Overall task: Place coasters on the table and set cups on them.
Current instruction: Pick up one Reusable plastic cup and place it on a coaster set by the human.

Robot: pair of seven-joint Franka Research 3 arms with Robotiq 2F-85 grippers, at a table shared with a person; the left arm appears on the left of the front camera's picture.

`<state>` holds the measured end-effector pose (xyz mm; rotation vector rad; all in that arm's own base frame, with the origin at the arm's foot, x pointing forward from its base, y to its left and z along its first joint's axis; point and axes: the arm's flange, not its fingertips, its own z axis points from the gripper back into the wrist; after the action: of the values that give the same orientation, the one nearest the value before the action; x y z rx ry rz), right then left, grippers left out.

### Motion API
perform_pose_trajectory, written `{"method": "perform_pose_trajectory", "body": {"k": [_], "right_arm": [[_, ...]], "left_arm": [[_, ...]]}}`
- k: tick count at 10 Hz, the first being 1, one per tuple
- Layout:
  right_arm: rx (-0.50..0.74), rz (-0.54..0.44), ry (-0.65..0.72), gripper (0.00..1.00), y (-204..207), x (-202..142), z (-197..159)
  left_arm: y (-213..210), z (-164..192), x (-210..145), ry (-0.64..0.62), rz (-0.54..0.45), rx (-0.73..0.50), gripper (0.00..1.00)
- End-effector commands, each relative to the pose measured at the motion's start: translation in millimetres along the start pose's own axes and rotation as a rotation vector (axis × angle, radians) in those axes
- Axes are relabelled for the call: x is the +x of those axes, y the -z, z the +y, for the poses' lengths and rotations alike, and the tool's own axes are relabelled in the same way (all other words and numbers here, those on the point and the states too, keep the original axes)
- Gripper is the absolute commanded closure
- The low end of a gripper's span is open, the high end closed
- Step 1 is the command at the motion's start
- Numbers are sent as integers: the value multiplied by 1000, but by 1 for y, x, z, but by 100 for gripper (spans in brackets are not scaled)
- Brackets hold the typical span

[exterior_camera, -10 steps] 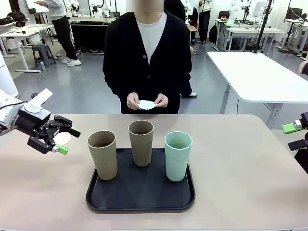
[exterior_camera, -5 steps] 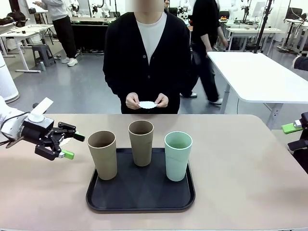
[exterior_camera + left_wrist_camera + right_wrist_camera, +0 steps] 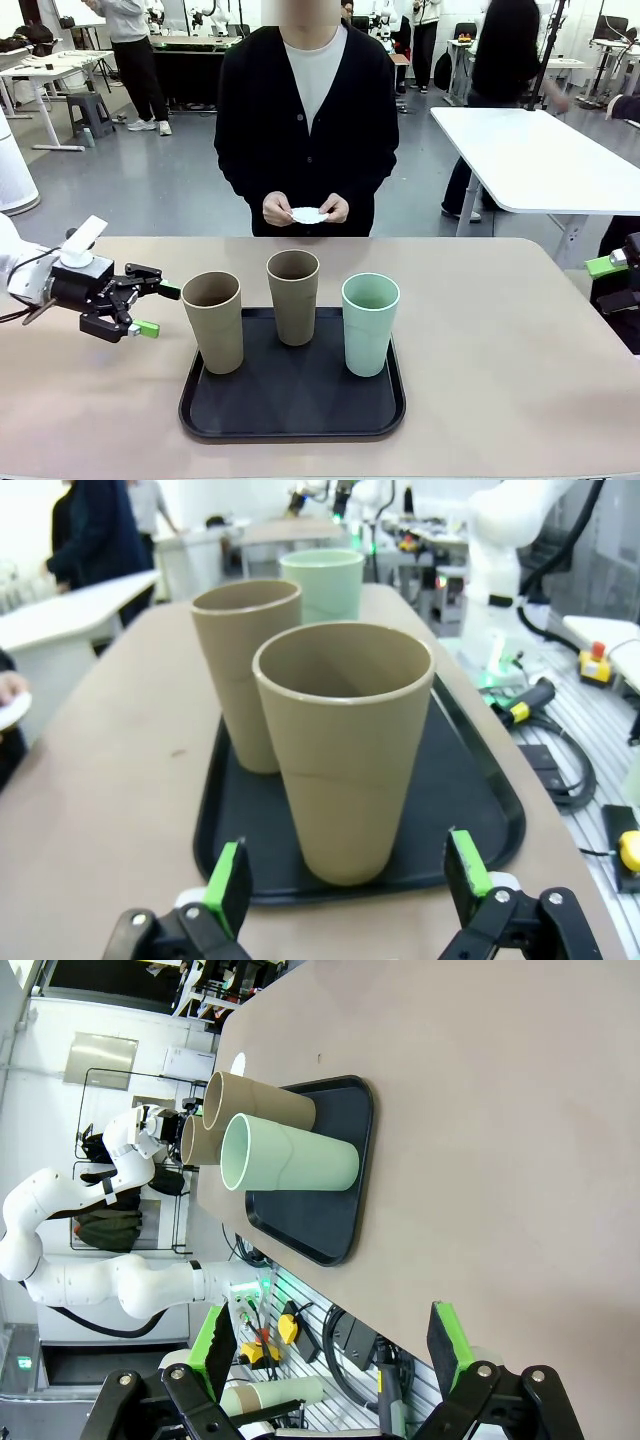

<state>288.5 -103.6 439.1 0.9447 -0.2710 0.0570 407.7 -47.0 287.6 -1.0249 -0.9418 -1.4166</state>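
Geometry first: near tan cup stands dead ahead of the left gripper, framed between its two green pads in the left wrist view. Cup is upright with its long axis vertical. Fingers are spread level, one to each side of the cup's lower half, not touching it. Nothing is held.

Front view agrees: left gripper hovers just beside near tan cup, low over the table, jaws released and pointing at the cup wall. Right gripper sits at the table's far right edge, well apart from all cups, also spread and holding nothing; same in its own view. Left arm is clearly the nearer one.

Cups: all three stand inside the black tray: near tan cup at its left front, second tan cup at the middle back, mint cup at the right. None rests on a coaster yet.

Coasters: the person at the far side pinches one coaster between both hands, above the far edge. Right wrist view shows a small white round patch on the bare table beyond the tray, likely a coaster already laid; too small to confirm its edge.

Surface: matte beige top, flat, with open room left of the tray. Judgement: a straight advance and side grasp on the near tan cup looks like the next move; the tray rim and the neighbouring cup close behind are the risks.
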Motion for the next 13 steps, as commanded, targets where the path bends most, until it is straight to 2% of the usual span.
{"method": "perform_pose_trajectory", "body": {"k": [1, 6, 13], "right_arm": [[10, -4, -1, 0, 0, 0, 0], [10, -4, -1, 0, 0, 0, 0], [10, -4, -1, 0, 0, 0, 0]], "left_arm": [[11, 13, -3, -5, -30, 23, 0], [40, 19, -9, -44, -22, -12, 0], [70, 20, -8, -28, -9, -39, 0]]}}
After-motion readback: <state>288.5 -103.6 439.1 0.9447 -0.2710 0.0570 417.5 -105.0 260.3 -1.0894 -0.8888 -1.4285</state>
